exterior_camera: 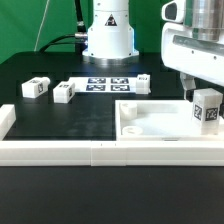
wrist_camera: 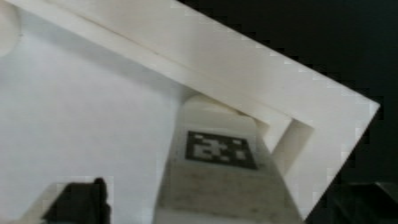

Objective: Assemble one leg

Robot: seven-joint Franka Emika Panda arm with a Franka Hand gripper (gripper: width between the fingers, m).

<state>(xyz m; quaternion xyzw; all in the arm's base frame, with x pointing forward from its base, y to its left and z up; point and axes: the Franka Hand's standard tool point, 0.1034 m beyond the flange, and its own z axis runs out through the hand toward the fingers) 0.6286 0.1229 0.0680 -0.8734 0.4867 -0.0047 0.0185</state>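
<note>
Gripper (exterior_camera: 203, 100) at the exterior view's right, hanging over the far right corner of the big white panel (exterior_camera: 160, 122), fingers open around one leg (exterior_camera: 207, 107). Leg = small white block w/ b&w marker tag facing the camera; it sits low, right at the panel's raised rim, tag upright. Contact betw. leg bottom and panel: can't tell from this angle.

Wrist view: same leg (wrist_camera: 226, 152) seen end-on, tag face visible, tucked into the angle where the panel's (wrist_camera: 107, 120) raised edges meet. Looks inside the corner recess, though the blur leaves seating depth unclear. Dark fingertip (wrist_camera: 79, 203) shows at the frame edge; 2nd finger not clearly seen.

Other parts, exterior view:
- spare leg (exterior_camera: 36, 88) on the black counter (exterior_camera: 60, 120), far toward the exterior view's left, tag up.
- 2nd spare leg (exterior_camera: 65, 92) just beside it, nearer centre, apart from the first.
- 3rd spare leg (exterior_camera: 144, 82) farther back, near the marker board (exterior_camera: 107, 84), clear of the gripper housing.
- marker board flat on the counter in front of the arm's base (exterior_camera: 108, 35), several tags in two rows.
- long white border rail (exterior_camera: 100, 150) runs across the near edge of the counter; short side piece at the exterior view's left end. Panel lies against this rail on the right half.

Green backdrop behind. Spare legs all well apart from the panel.
</note>
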